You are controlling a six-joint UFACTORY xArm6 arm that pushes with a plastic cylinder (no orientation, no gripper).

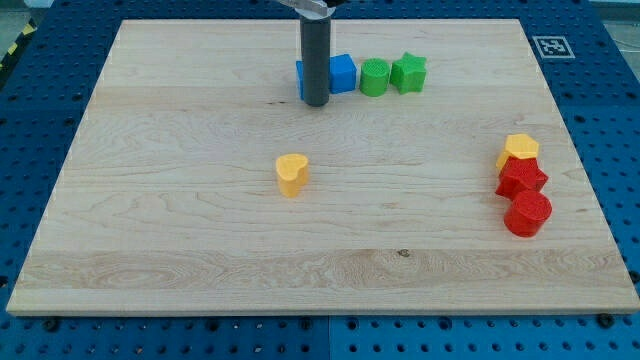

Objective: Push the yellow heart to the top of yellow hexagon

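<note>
The rod's tip (pixel 316 102) rests near the view's top, against a blue block (pixel 340 73); it has no fingers; the yellow heart (pixel 291 173) sits well apart from the yellow hexagon (pixel 519 150).

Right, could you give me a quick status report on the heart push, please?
My tip at the view's top, against the blue block. Small yellow heart block mid-board, untouched, far left of the yellow hexagon block. Path between them clear.

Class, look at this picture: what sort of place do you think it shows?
Probably a robotics lab bench: a wooden board on a blue perforated table, my tip among small blocks like the yellow heart, and a printed marker tag.
</note>
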